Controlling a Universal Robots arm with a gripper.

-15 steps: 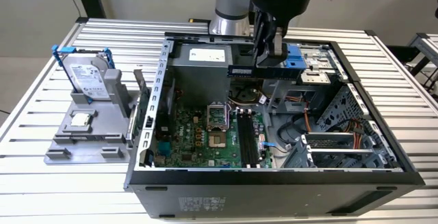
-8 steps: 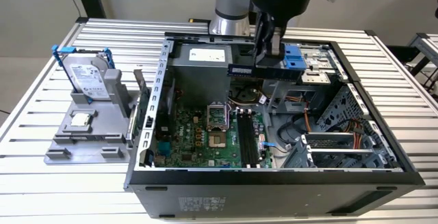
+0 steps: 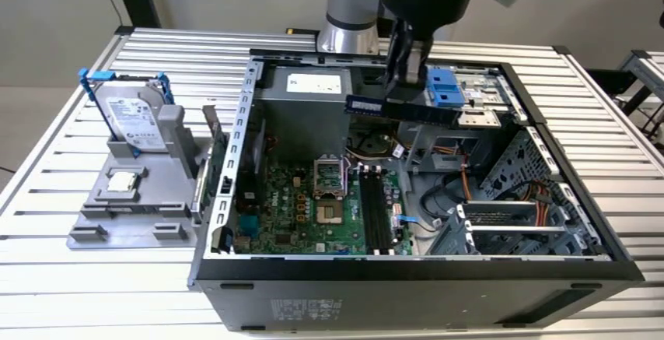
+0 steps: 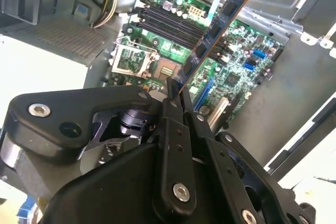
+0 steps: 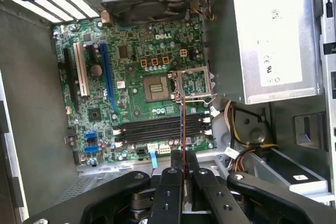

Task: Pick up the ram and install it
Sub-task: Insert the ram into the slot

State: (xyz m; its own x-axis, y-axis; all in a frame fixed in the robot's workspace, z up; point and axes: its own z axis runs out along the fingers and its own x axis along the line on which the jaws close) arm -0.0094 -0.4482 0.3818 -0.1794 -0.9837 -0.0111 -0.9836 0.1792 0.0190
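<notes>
**Memory stick held high over the open computer**

The ram [image 3: 425, 112] is a thin bluish board with dark chips along it, and the jaws are pinching it near its middle, faces pressed flat. It hangs clear above the open computer case [image 3: 223, 200]. In the exterior view it sits at about twelve o'clock from the black slots [image 3: 375, 212] on the green motherboard [image 3: 311, 223]. There it looks turned crosswise to them.

I'd judge it light and stiff, but easy to crack if bent. The flat faces or short ends are the places to hold, never the contact edge.

In the second wrist view the stick [image 4: 218, 30] juts out over the board. In the first wrist view it is seen edge-on, a thin line [image 5: 182, 129] crossing the slots [image 5: 157, 128].

The pinched part is covered by the jaws. I can't make out its notch or how far above the board it hangs.

At nine o'clock from the case, a hard drive [image 3: 135, 118] stands in a grey holder on the slatted counter [image 3: 62, 293].
</notes>
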